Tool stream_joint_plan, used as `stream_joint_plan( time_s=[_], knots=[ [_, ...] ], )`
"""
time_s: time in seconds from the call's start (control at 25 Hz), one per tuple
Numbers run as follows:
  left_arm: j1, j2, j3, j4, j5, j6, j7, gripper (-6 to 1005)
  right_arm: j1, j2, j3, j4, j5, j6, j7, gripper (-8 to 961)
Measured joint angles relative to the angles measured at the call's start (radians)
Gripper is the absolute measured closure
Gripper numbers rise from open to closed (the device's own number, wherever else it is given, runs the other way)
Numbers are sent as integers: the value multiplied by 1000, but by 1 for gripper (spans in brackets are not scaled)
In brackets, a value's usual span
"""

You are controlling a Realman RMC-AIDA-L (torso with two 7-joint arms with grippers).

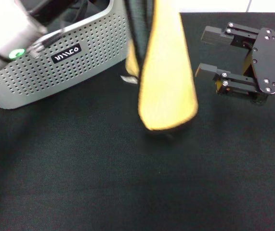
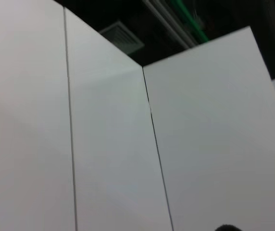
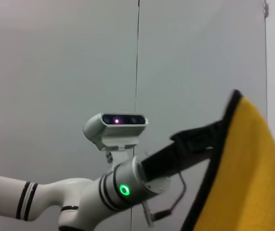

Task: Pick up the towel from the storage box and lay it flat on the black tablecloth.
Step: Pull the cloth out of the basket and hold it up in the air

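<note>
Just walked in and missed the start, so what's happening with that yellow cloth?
The left arm has lifted the towel out of the storage box. It hangs in a long fold, yellow face showing, above the black tablecloth, with its lower end close to the cloth. In the right wrist view the left gripper is holding its dark-stitched edge. The right gripper waits beside it with fingers open. The towel is not yet laid flat.

The storage box [image 1: 41, 62] sits far left on the black tablecloth [image 1: 103, 178]; the towel [image 1: 168, 72] hangs, apparently clear, just right of it, with the right gripper [image 1: 209, 53] farther right.
</note>
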Motion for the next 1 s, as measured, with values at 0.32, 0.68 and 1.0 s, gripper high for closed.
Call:
stream_joint_plan(
  time_s=[0.32, 0.68, 1.0],
  knots=[
    [-18, -1, 155, 16, -76, -185, 162, 989, -14, 0, -20, -8, 59, -5, -12, 322],
    [7, -2, 273, 65, -139, -348, 249, 989, -46, 2, -29, 9, 221, -84, -66, 322],
    [0, -2, 357, 60, -253, -426, 361, 989, -28, 2, -100, 79, 388, -157, -139, 323]
  ],
)
